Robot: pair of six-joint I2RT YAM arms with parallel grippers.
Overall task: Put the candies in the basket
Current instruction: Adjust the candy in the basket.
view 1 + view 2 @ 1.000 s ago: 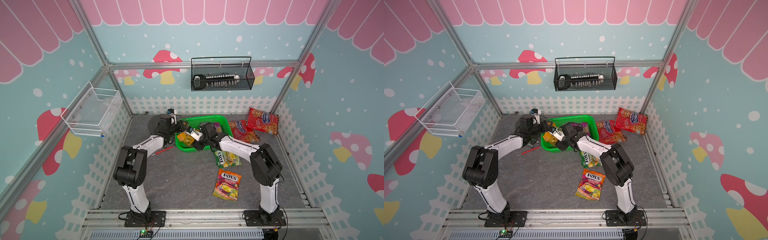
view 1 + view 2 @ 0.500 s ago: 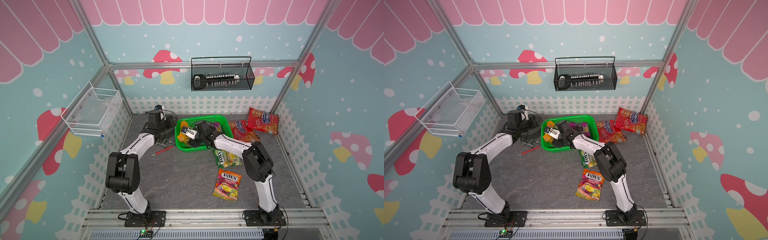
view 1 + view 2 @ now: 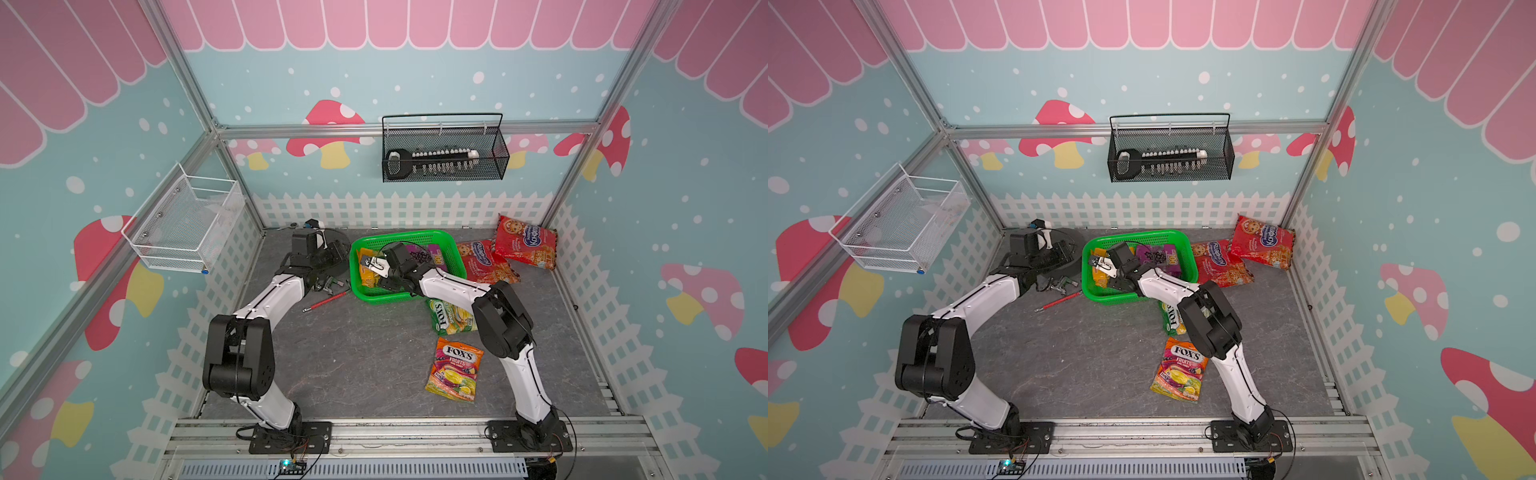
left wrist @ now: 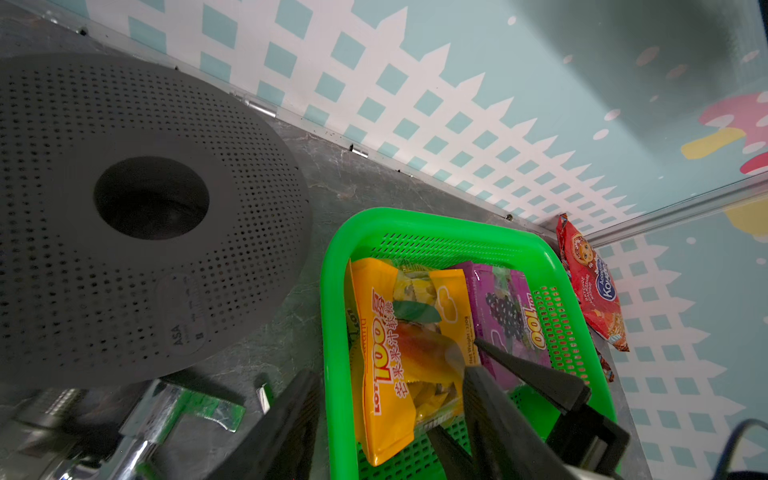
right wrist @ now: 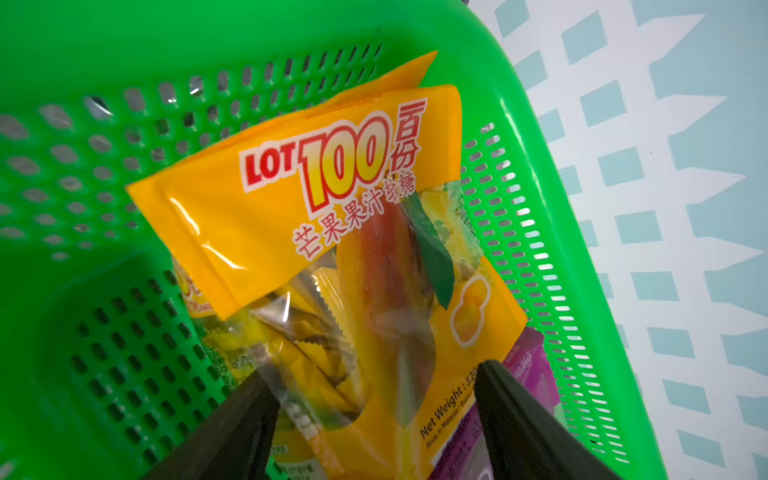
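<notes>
- Right now the right gripper point(image 5: 374, 370) hangs inside the green basket point(image 3: 399, 235). Its jaws are spread wide over the orange "100" pack point(image 5: 316, 208) and nothing is clamped between them.
- The orange "100" pack lies in the basket on the side toward the left arm. It leans up the perforated wall, with a fold across its upper part.
- The purple "100" pack point(image 3: 428, 254) lies in the basket too, touching the orange one on its right-arm side.
- The left gripper point(image 4: 388, 374) hovers just beside the basket's left rim, jaws apart and holding nothing. In the left wrist view the rim shows between its fingers.
- Four candies are outside the basket. The green-yellow Fox's bag point(image 3: 451, 318) lies just in front of the basket, partly hidden under the right arm.
- The orange Fox's bag point(image 3: 455, 370) lies flat on the grey table point(image 3: 353, 357), nearer the front and apart from the other Fox's bag.
- One red cookie-face bag point(image 3: 484, 266) lies right against the basket's right wall. The second red bag point(image 3: 525, 247) sits by the back right corner, and the two meet at one edge.
- A dark perforated disc point(image 4: 166, 124) with a round centre hole lies near the back fence, on the left arm's side of the basket. A red-handled tool point(image 3: 326, 300) and some metal pieces point(image 3: 330, 284) lie near it on the table.
- A black wire basket point(image 3: 442, 153) hangs on the back wall, and a white mesh basket point(image 3: 187, 228) hangs on the left wall.
</notes>
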